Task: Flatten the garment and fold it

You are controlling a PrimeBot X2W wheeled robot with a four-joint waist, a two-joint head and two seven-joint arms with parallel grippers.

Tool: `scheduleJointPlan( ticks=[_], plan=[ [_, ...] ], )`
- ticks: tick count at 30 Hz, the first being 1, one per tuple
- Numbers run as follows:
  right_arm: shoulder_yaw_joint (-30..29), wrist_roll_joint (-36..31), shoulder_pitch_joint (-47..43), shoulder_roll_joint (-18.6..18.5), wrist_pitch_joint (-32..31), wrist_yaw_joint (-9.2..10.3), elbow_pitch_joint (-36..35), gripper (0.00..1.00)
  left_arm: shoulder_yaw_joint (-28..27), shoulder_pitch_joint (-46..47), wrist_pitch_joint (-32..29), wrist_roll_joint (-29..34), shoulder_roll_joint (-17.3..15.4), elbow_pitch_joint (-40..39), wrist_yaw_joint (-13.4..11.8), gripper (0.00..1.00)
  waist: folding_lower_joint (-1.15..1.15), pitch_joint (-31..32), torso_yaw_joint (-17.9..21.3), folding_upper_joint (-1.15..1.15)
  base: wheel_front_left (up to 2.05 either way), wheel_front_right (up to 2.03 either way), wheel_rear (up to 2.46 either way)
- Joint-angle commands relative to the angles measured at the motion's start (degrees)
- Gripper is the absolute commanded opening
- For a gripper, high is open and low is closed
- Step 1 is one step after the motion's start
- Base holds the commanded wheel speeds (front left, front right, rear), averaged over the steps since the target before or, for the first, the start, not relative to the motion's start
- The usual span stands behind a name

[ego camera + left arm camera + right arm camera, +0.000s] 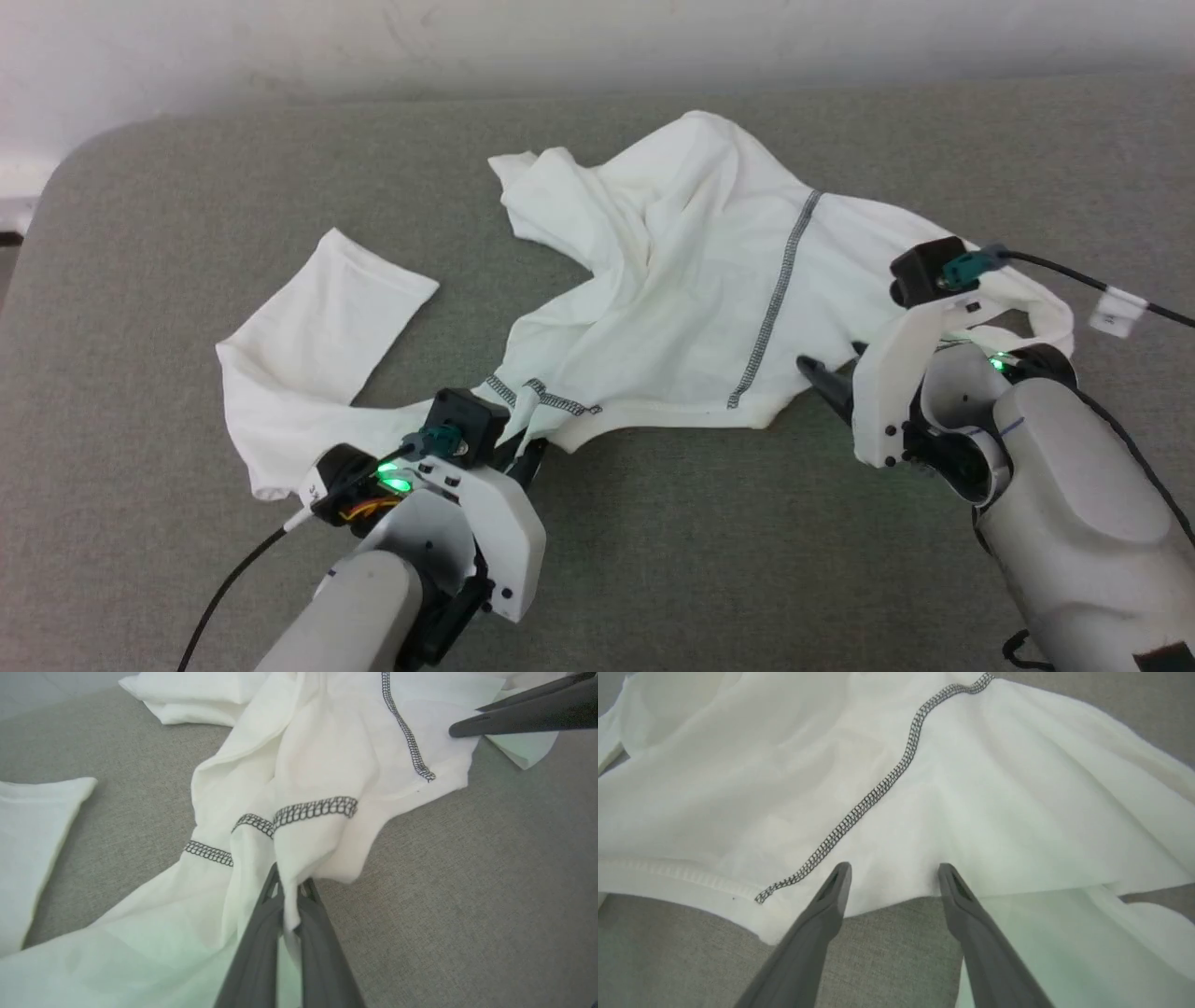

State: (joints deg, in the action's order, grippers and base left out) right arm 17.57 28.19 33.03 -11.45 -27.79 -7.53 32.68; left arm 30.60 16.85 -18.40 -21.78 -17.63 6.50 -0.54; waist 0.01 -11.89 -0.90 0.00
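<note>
One grey, felt-like table (140, 233) with a rounded far-left corner carries the garment (672, 280), thin white cloth rumpled across its middle, zigzag-stitched. Angled low near the front edge, the left gripper (289, 884) pinches a fold; the right gripper (892, 872) hovers tilted, fingers spread at the hem.

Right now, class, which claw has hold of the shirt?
The left claw, shut on a fold of the shirt; the right claw stands open, gripping nothing.
</note>
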Motion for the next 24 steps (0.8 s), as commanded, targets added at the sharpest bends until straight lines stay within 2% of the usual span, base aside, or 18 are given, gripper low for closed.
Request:
scheduleJointPlan(
  ticks=[1,7,8,9,11,15,20,24],
  plan=[
    [0.9,0.5,1.4,-0.1,-1.1,0.04,2.1,1.00,0.0,1.1,0.6,-0.1,0.3,0.0,0.2,0.00,-0.01,-1.9,-1.5,0.00,0.00,0.00,0.00],
    [5.6,3.4,3.0,0.4,-9.8,0.04,11.1,1.00,0.2,1.6,2.4,-0.4,0.8,1.2,0.3,0.00,-0.01,-2.9,-2.4,0.00,0.00,0.00,0.00],
    [6.2,4.0,3.0,0.5,-11.2,0.04,11.9,0.96,0.1,1.6,2.7,-0.5,0.9,1.3,0.3,0.00,-0.01,-2.9,-2.4,0.00,0.00,0.00,0.00],
    [6.9,4.5,2.9,0.6,-12.3,0.04,12.4,0.42,0.1,1.6,2.9,-0.5,0.9,1.5,0.3,0.00,-0.01,-2.9,-2.4,0.00,0.00,0.00,0.00],
    [7.9,5.8,2.7,1.0,-14.1,0.04,13.1,0.00,0.1,1.5,3.3,-0.6,0.9,1.8,0.3,0.00,-0.01,-2.7,-2.1,0.00,0.00,0.00,0.00],
    [10.4,7.3,3.2,0.5,-13.6,0.04,11.6,0.00,-0.1,1.7,4.5,-0.8,0.9,2.3,0.3,0.00,-0.01,-1.7,-1.6,0.00,0.00,0.00,0.00],
    [11.1,7.5,5.0,-2.5,-5.2,0.04,5.7,0.00,-1.9,2.8,8.0,-0.5,0.5,1.8,-0.9,0.00,-0.01,1.1,-1.1,0.00,0.00,0.00,0.00],
    [10.2,6.6,5.8,-5.6,0.9,0.04,-1.8,0.00,-4.1,4.5,11.4,0.2,-0.8,-0.7,-1.7,0.00,-0.01,4.1,-0.5,0.00,0.00,0.00,0.00]
  ],
)
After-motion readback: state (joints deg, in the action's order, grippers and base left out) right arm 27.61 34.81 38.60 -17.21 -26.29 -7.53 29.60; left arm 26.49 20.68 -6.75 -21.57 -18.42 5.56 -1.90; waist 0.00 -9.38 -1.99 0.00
